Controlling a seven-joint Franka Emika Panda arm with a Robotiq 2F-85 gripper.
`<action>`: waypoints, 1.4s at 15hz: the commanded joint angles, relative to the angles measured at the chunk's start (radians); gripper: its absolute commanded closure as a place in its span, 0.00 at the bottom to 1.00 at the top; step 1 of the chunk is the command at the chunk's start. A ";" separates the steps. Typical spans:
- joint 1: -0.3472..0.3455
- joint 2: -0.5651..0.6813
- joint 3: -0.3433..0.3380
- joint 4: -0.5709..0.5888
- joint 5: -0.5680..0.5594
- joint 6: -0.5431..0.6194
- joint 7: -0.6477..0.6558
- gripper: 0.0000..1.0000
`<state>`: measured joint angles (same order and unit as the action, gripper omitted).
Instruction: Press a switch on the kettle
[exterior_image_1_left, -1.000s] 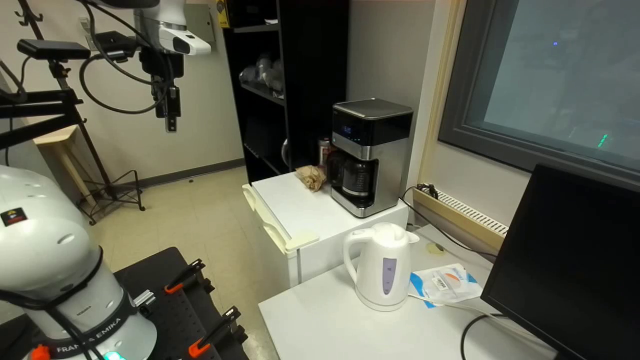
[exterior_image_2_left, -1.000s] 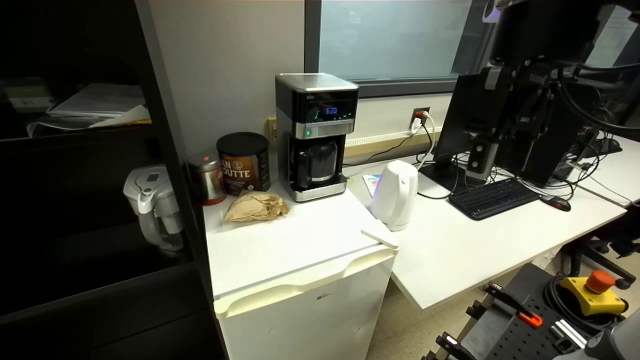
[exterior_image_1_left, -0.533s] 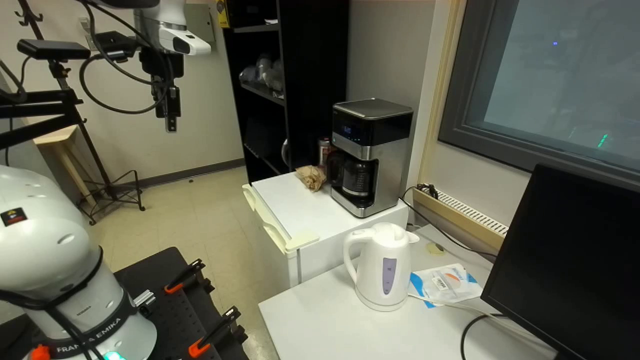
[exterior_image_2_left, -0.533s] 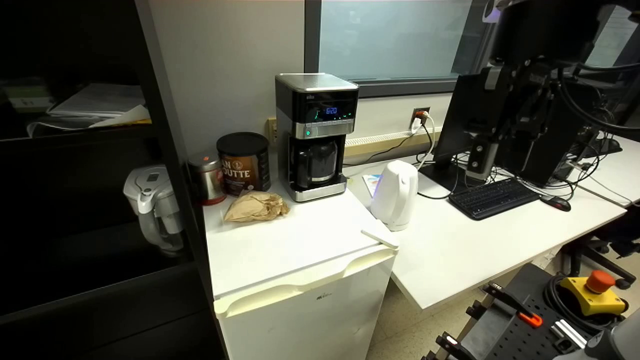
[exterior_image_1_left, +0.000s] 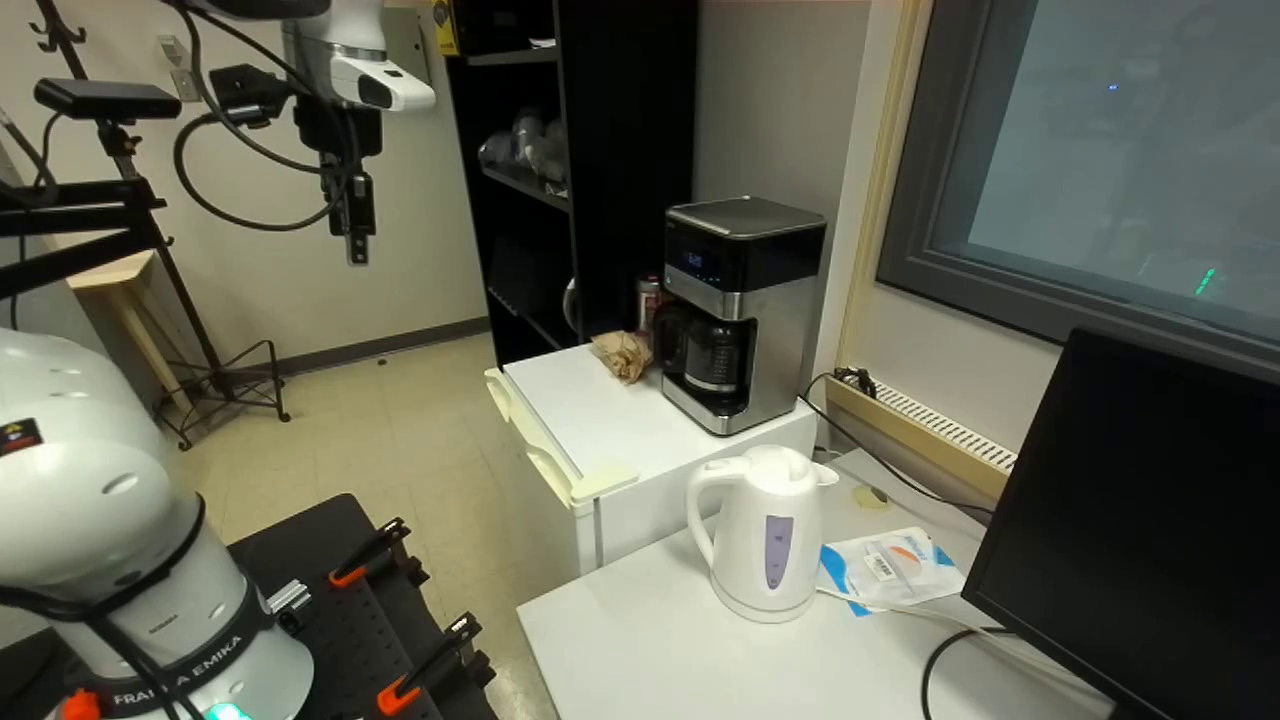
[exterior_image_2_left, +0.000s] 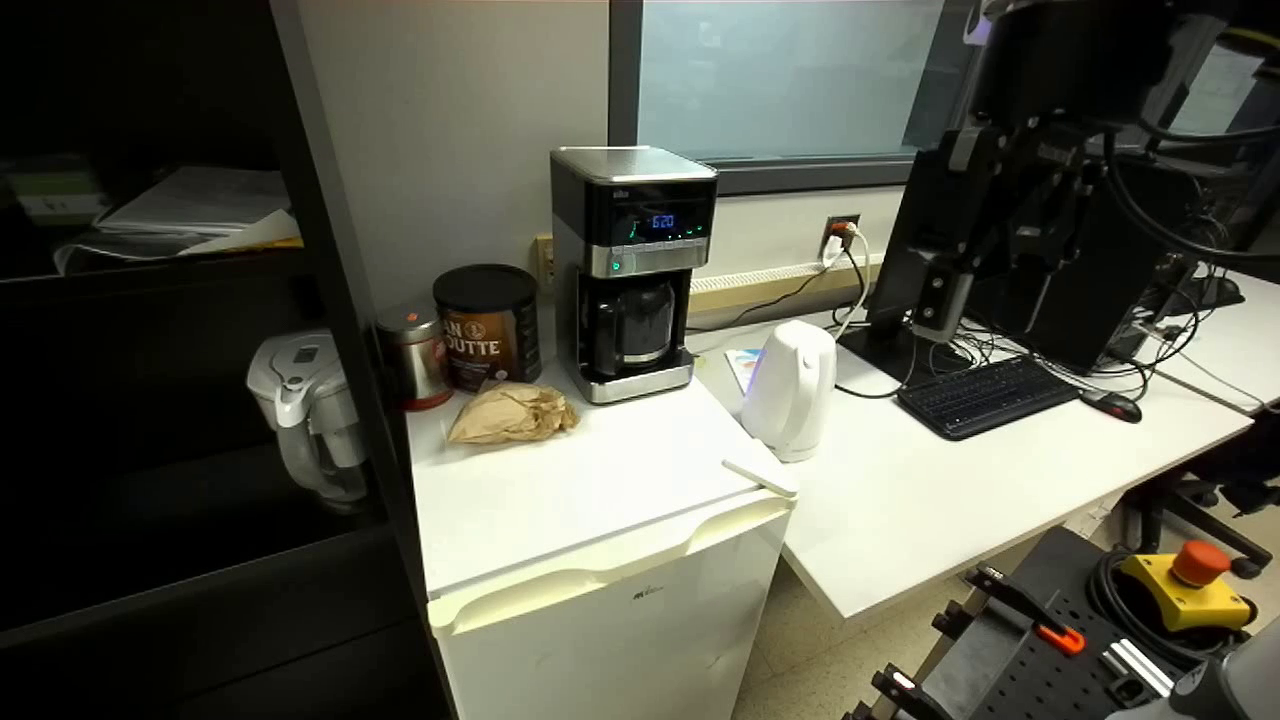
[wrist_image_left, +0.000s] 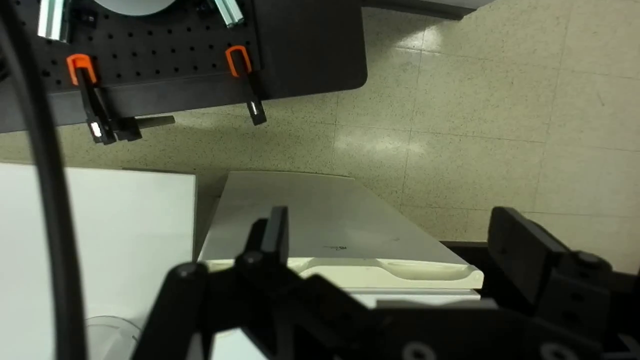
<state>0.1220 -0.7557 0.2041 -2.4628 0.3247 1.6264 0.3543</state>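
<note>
The white kettle (exterior_image_1_left: 745, 545) stands upright on the white desk (exterior_image_1_left: 640, 650), with its loop handle and purple-grey level window showing. It also stands beside the fridge in an exterior view (exterior_image_2_left: 785, 395), and part of its top shows at the lower left of the wrist view (wrist_image_left: 111, 332). I cannot make out its switch. My gripper (exterior_image_1_left: 357, 250) hangs pointing down in the air, higher than the kettle and well apart from it; it also shows in an exterior view (exterior_image_2_left: 985, 300). In the wrist view my gripper (wrist_image_left: 390, 230) has its fingers wide apart with nothing between them.
A small white fridge (exterior_image_2_left: 610, 640) bears the black coffee machine (exterior_image_2_left: 635, 270), a brown paper bag (exterior_image_2_left: 513, 412) and cans. A monitor (exterior_image_1_left: 1140, 520), a keyboard (exterior_image_2_left: 985, 395) and a packet (exterior_image_1_left: 890, 565) are on the desk. Clamps (exterior_image_1_left: 430, 665) stick up on the robot's table edge.
My arm and gripper have shifted slightly, to the right in one exterior picture and to the left in another, a little nearer the kettle. The kettle has not moved.
</note>
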 joint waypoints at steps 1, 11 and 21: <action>-0.039 0.006 0.003 -0.013 -0.003 0.053 -0.004 0.00; -0.123 0.041 -0.039 -0.058 -0.019 0.202 0.002 0.00; -0.218 0.135 -0.104 -0.089 -0.084 0.417 0.020 0.00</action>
<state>-0.0742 -0.6518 0.1180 -2.5485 0.2707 1.9812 0.3554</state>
